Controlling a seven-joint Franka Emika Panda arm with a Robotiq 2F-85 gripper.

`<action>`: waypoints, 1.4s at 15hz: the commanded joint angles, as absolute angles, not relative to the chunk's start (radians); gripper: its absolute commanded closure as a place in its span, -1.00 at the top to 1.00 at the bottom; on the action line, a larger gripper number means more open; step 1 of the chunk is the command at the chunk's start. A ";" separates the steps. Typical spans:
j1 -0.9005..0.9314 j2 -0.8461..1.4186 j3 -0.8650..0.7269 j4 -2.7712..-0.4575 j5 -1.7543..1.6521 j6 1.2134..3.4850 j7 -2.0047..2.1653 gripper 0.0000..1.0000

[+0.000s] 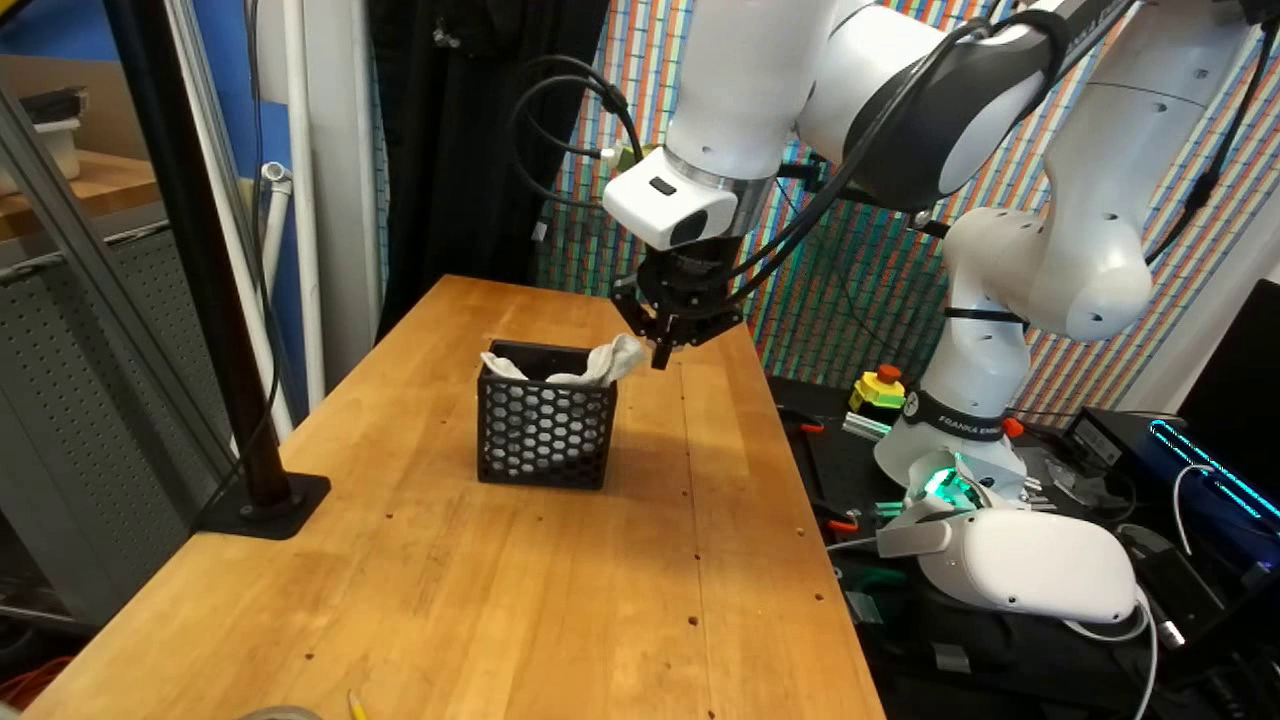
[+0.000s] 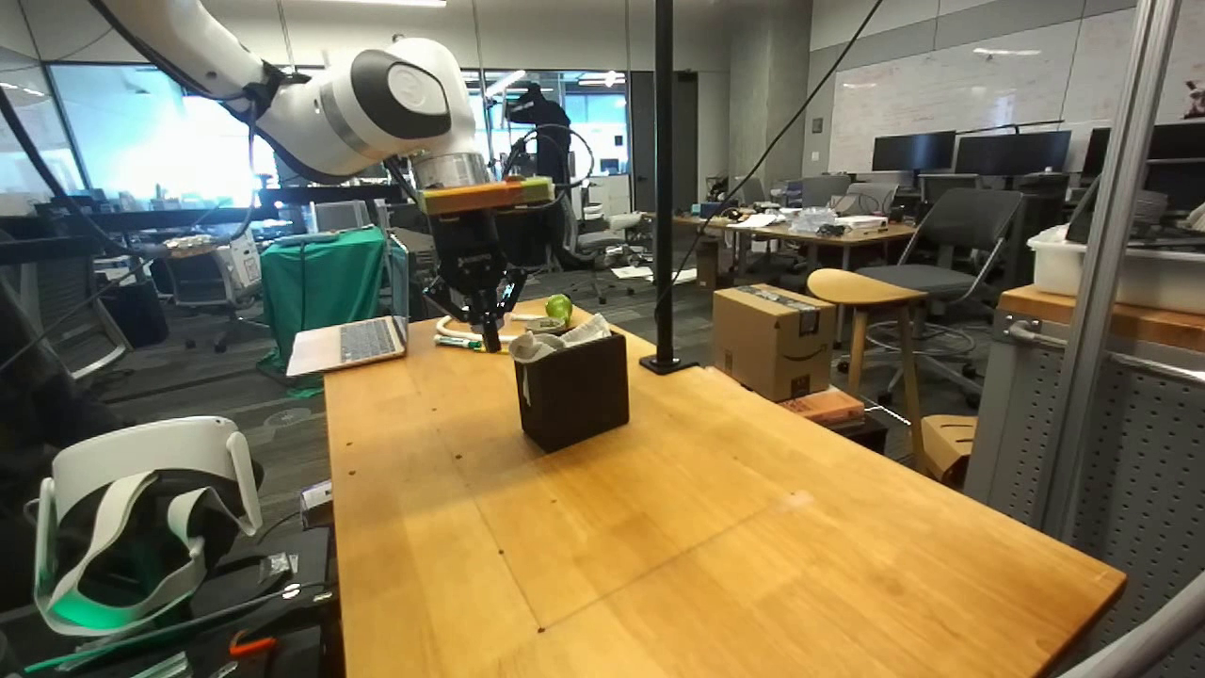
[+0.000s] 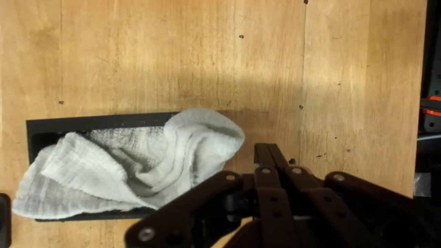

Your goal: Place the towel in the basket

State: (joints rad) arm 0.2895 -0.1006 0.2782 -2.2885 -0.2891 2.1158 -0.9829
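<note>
Claw (image 3: 266,155): fingers together, pointed down, just beside the towel (image 3: 86,165); apparently apart from the cloth, with some folds hidden behind the claw in the wrist view. Towel: bunched inside the basket (image 1: 545,478), with one fold over the rim toward the claw and a flap over the rim at the opposite end. In an exterior view, white cloth also visible through the mesh. Basket: upright, mouth up, on the surface (image 2: 715,546), with broad bare wood from there toward the near end in an exterior view. Edges: strip of bare wood between claw and the long edge at right in the wrist view; black post (image 1: 200,250) on a base plate (image 1: 265,525) at the opposite edge. Far end, in an exterior view: laptop (image 2: 348,345) by the corner, round green object (image 2: 559,308) farther along.
</note>
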 commanded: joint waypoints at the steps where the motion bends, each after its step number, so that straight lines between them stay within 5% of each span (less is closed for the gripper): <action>1: 0.282 -0.101 0.261 -2.310 -0.289 2.154 -0.988 -0.89; 21: 0.277 -0.074 0.261 -2.272 -0.440 2.305 -0.971 -0.89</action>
